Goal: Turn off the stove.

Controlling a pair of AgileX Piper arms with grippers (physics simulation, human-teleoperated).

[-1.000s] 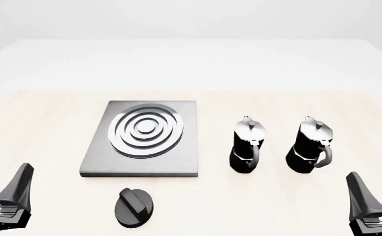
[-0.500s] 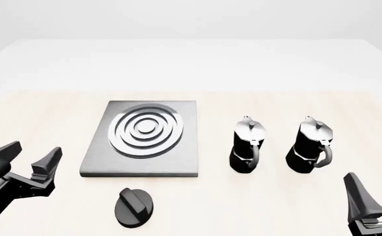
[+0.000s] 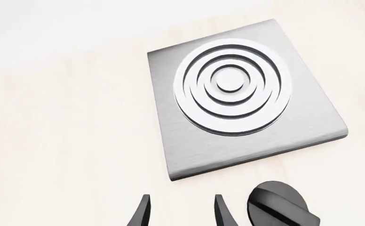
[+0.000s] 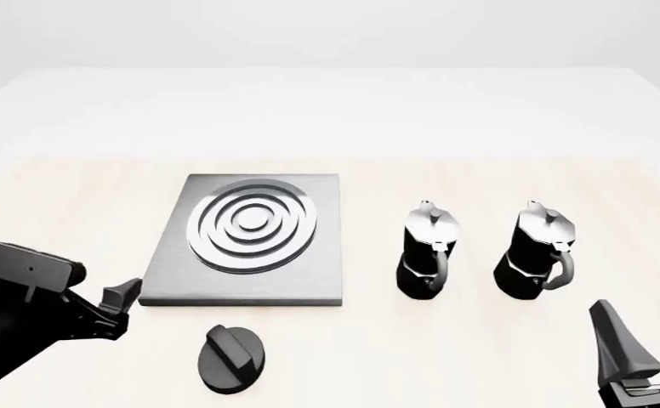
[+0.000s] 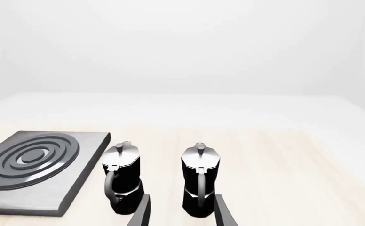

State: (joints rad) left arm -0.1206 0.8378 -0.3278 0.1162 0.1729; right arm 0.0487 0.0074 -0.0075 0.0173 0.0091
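The stove is a flat grey slab (image 4: 245, 246) with silver burner rings, left of the table's centre. Its separate black round knob (image 4: 232, 359) with a raised bar lies on the table just in front of the slab. My left gripper (image 4: 118, 308) is open and empty, to the left of the knob and by the slab's front left corner. In the left wrist view the slab (image 3: 245, 127) fills the middle, the knob (image 3: 281, 208) sits beside the open left gripper (image 3: 182, 213). My right gripper (image 4: 648, 333) is open and empty at the front right.
Two black-and-silver moka pots (image 4: 427, 252) (image 4: 537, 252) stand upright to the right of the slab. They also show in the right wrist view (image 5: 121, 178) (image 5: 199, 180), just beyond the right gripper (image 5: 182, 213). The table's far edge meets a white wall.
My left arm has swung in from the front left edge toward the slab's front left corner and the knob, now pointing down at the table. The right arm has barely moved.
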